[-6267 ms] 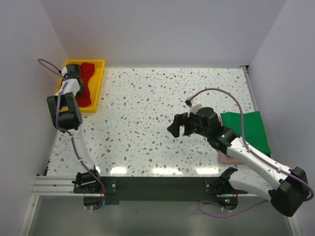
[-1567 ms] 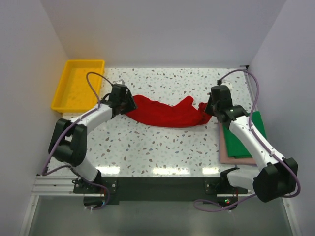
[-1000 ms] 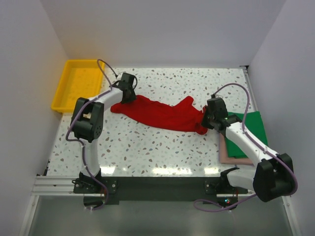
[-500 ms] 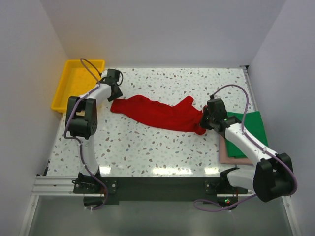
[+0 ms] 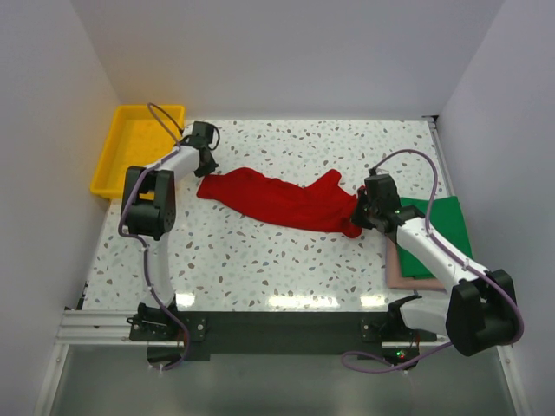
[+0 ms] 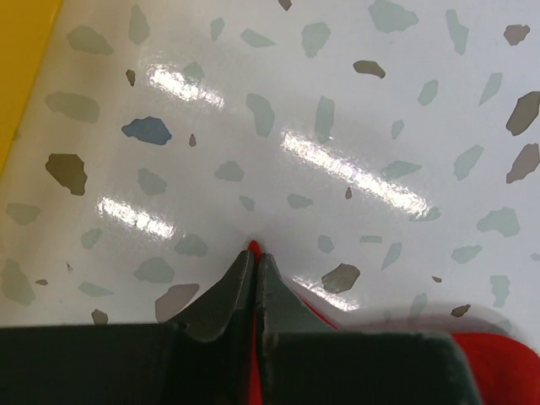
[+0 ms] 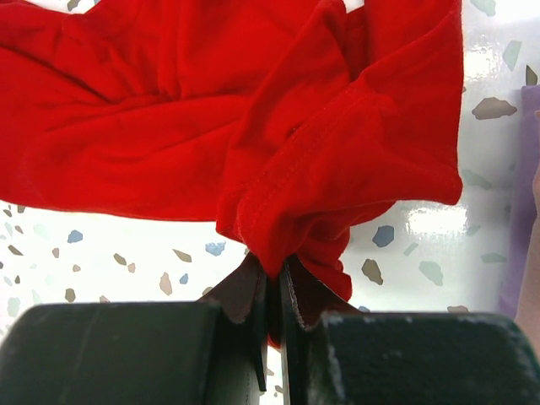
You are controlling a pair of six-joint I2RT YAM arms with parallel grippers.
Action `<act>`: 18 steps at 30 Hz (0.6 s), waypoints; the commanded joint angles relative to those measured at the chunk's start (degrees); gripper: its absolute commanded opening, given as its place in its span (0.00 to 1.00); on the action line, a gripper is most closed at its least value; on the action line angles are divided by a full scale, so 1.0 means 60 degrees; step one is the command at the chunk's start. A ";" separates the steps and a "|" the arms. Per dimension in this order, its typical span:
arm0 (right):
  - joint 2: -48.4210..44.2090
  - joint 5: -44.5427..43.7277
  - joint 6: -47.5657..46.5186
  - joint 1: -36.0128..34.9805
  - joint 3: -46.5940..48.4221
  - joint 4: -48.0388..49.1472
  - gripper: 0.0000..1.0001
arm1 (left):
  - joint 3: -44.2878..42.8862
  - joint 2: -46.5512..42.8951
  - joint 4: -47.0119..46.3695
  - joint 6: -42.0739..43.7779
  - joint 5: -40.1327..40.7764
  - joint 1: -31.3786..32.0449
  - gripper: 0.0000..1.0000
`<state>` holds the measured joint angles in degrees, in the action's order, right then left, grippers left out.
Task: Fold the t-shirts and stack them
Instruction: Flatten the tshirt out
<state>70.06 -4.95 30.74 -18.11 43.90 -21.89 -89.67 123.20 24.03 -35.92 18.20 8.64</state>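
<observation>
Red t-shirt (image 5: 286,201) lies rumpled across middle of bench (image 5: 303,260), running 9 o'clock to 3 o'clock.

Left gripper (image 6: 254,253) pressed together, sliver of red cloth between tips. Right gripper (image 7: 272,291) pinching bunched hem at 3 o'clock end.

Step, as judged: spreading shirt flat. To do well:
- draw ends apart evenly
- keep low over bench
- hold corners, not bunches

Count:
- one red t-shirt
- one green t-shirt (image 5: 442,234) atop one pink t-shirt (image 5: 401,273), 4 o'clock
- one yellow tray (image 5: 147,108), 10 o'clock
</observation>
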 commanded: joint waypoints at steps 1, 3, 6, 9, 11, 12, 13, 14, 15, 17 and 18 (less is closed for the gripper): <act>-0.0032 0.0049 -0.0041 -0.0029 -0.0022 0.0309 0.06 | 0.0062 0.0034 -0.0006 0.0113 -0.0293 -0.0020 0.01; -0.0003 0.0005 -0.0041 -0.0014 0.0066 0.0279 0.06 | 0.0004 -0.0097 0.0169 0.0128 -0.0206 -0.0020 0.00; 0.0071 -0.0024 -0.0041 -0.0014 0.0417 0.0148 0.06 | -0.0069 -0.0580 0.0243 0.0317 0.0058 -0.0049 0.00; 0.0246 -0.0215 -0.0041 0.0015 0.1060 -0.0130 0.06 | -0.0348 -0.1137 0.0476 0.0435 0.0175 -0.0195 0.00; 0.0451 -0.0317 0.0018 0.0102 0.1717 -0.0408 0.04 | -0.0523 -0.1589 0.0652 0.0552 0.0234 -0.0327 0.00; 0.0524 -0.0288 0.0047 0.0292 0.1953 -0.0482 0.02 | -0.0640 -0.1766 0.0667 0.0567 0.0248 -0.0356 0.00; 0.0714 -0.0245 0.0134 0.0409 0.2463 -0.0599 0.02 | -0.0685 -0.2116 0.0668 0.0611 0.0191 -0.0444 0.00; 0.0817 -0.0056 0.0164 0.0512 0.2744 -0.0658 0.01 | -0.0772 -0.2294 0.0653 0.0640 0.0147 -0.0488 0.00; 0.0963 0.0004 0.0193 0.0760 0.3037 -0.0716 0.01 | -0.0788 -0.2469 0.0638 0.0640 0.0117 -0.0532 0.00; 0.1401 0.0092 0.0296 0.1010 0.4000 -0.0936 0.01 | -0.0933 -0.2937 0.0536 0.0684 -0.0073 -0.0678 0.00; 0.1563 0.0209 0.0340 0.1301 0.4340 -0.0951 0.00 | -0.1007 -0.3041 0.0507 0.0684 -0.0132 -0.0723 0.00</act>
<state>77.21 -4.82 31.35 -13.34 62.37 -26.81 -91.72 111.59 28.73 -33.32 17.50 5.93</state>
